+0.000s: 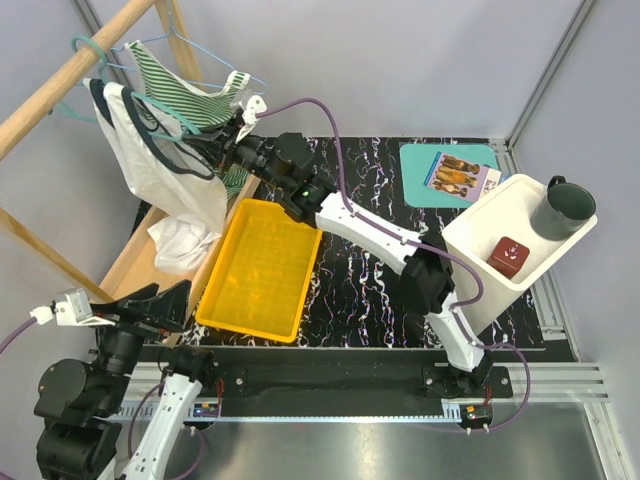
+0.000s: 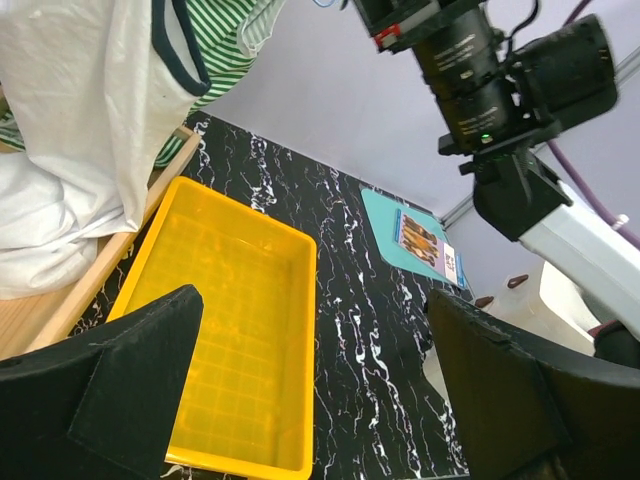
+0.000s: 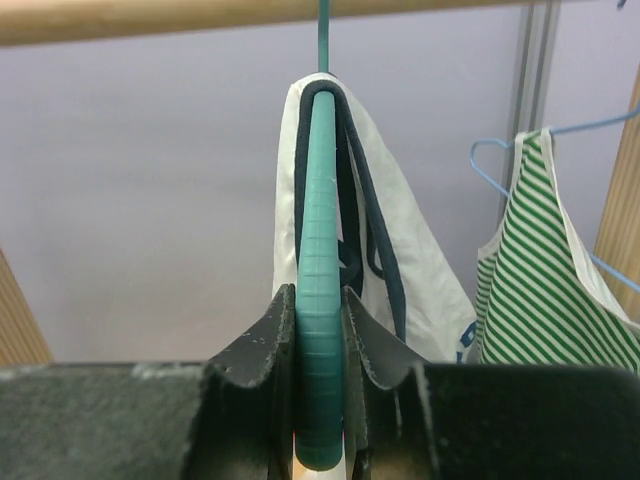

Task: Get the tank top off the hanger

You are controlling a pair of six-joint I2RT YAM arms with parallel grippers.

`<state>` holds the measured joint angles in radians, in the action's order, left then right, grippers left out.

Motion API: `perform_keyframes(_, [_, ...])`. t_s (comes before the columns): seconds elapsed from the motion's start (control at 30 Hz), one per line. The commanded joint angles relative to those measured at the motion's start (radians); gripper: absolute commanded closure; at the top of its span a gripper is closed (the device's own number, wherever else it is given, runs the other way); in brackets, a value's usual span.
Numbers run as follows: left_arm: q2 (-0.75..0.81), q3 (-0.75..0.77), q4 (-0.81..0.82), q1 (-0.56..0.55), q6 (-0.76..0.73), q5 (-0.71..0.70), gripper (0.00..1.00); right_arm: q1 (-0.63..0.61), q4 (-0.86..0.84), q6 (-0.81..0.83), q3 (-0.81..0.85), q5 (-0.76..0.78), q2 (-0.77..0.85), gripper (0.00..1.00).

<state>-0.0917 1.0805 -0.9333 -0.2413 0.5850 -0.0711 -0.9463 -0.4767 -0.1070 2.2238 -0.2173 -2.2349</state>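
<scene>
Tank top (image 1: 165, 170), white with dark trim, hung just beyond the right gripper (image 3: 320, 322), draped over the teal hanger (image 3: 320, 260). Its cloth fell away behind the fingers and to their right in the wrist view. Its dark strap appeared to loop over the hanger's top, though the edge-on view left that unsure.

The marbled table (image 1: 370, 290) lay below both grippers. The wooden rod (image 1: 70, 70) ran above the right gripper and carried the hanger's hook. A yellow tray (image 2: 230, 330) sat on the table just ahead of and below the left gripper (image 2: 320, 400). A green striped top (image 3: 540, 290) hung to the right gripper's right, apart from the tank top.

The right gripper pinched the hanger's near end, one finger pressed on each side. The left gripper's fingers were spread wide, touching nothing, low and well apart from the tank top.
</scene>
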Motion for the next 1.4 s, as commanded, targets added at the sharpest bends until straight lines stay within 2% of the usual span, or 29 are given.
perform_keyframes(0.0, [-0.051,0.032,0.036,-0.004,0.003,0.033,0.01,-0.005,-0.218,-0.017,-0.016,0.047,0.118,1.0])
perform_keyframes(0.27, [-0.077,0.07,0.036,-0.004,0.013,0.062,0.01,-0.006,-0.25,-0.037,-0.078,0.07,0.165,1.0])
perform_keyframes(0.53, [-0.173,0.166,0.037,-0.003,-0.037,0.096,0.01,-0.006,-0.405,-0.046,-0.464,0.093,0.377,1.0])
perform_keyframes(0.7, [-0.304,0.274,0.044,-0.004,-0.042,0.114,0.01,-0.006,-0.433,-0.054,-0.634,0.069,0.498,1.0])
perform_keyframes(0.93, [-0.474,0.549,0.056,-0.004,-0.05,0.1,0.02,-0.006,-0.36,-0.109,-0.832,-0.01,0.688,1.0])
perform_keyframes(1.13, [-0.621,0.725,0.056,-0.004,-0.007,0.201,0.05,-0.005,-0.24,-0.194,-0.944,-0.069,0.865,1.0])
perform_keyframes(1.2, [-0.637,0.737,0.082,-0.004,0.047,0.246,0.06,-0.005,-0.209,-0.185,-0.973,-0.076,0.923,1.0])
perform_keyframes(1.37, [-0.617,0.647,0.214,-0.004,0.177,0.32,0.09,-0.006,-0.207,-0.165,-1.049,-0.112,0.986,1.0])
